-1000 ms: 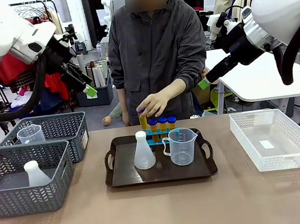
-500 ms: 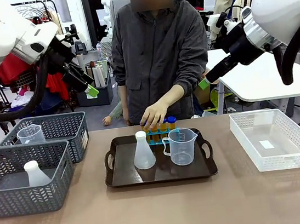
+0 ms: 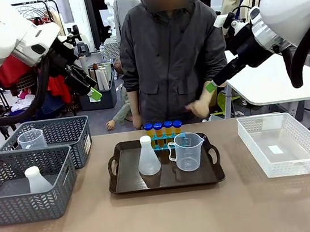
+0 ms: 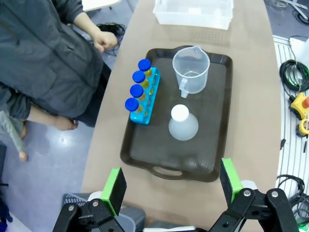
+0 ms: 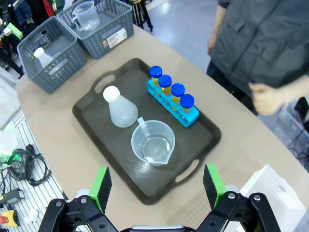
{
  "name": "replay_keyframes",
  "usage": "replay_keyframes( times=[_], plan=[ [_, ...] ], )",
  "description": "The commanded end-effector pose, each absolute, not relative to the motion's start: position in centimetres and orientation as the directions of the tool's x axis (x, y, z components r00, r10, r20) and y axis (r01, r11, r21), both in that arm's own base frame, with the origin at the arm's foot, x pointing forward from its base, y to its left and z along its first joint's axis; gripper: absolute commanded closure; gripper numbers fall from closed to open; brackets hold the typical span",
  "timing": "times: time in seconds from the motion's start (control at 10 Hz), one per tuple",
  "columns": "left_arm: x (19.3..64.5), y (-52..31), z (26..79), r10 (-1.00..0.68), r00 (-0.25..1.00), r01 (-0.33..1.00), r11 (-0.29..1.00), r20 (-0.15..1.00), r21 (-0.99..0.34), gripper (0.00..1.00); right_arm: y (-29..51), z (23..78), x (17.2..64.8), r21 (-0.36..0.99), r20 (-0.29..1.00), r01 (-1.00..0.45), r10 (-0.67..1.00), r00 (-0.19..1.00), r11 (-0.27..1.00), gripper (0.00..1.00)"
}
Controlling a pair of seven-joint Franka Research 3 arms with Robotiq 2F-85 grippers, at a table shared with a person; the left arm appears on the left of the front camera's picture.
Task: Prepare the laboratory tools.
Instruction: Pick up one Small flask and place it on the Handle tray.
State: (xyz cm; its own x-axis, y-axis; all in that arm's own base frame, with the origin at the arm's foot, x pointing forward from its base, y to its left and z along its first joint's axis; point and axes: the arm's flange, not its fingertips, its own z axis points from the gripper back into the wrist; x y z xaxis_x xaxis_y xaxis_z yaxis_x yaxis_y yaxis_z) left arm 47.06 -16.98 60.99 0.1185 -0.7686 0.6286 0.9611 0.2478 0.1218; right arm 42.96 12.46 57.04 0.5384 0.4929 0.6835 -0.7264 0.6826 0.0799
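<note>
On the dark brown tray point(image 3: 131, 183) stand a translucent conical flask point(image 3: 148, 157), a clear handled beaker point(image 3: 188, 151) and, behind them, a blue rack point(image 3: 160, 144) holding several blue-capped tubes of yellow liquid point(image 3: 163, 131). The same flask point(image 5: 119, 109), beaker point(image 5: 153, 144) and tubes point(image 5: 172, 93) appear from above. My left gripper point(image 3: 93, 93) hangs open high over the left baskets; its green-padded fingers point(image 4: 114, 183) frame the tray point(image 4: 145, 154). My right gripper point(image 3: 211, 86) is raised at the right, open, pads point(image 5: 101, 184) spread. The person's hand point(image 3: 199, 108) is pulled back from the rack.
Two grey mesh baskets sit at the left: the near one point(image 3: 19, 211) holds another flask point(image 3: 36, 180), the far one point(image 3: 86, 139) another beaker point(image 3: 31, 139). A clear plastic bin point(image 3: 308, 153) stands at the right. The person point(image 3: 168, 63) stands at the far edge.
The person set the last tube into the rack and drew the hand back to the right. My left gripper did not move; my right arm stayed put.
</note>
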Motion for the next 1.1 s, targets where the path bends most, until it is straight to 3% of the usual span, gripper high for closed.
replay_keyframes(
  times=[0.0,1.0],
  plan=[
    [47.01,-16.68,61.06,-0.766,0.125,0.961,0.252,0.631,0.117,0.00,12.37,57.05,43.04,0.092,0.698,-0.734,0.482,0.530,0.673,0.00],
    [47.01,-16.68,61.06,-0.766,0.125,0.961,0.252,0.631,0.117,0.00,12.37,57.05,43.04,0.092,0.698,-0.734,0.482,0.530,0.673,0.00]
  ],
)
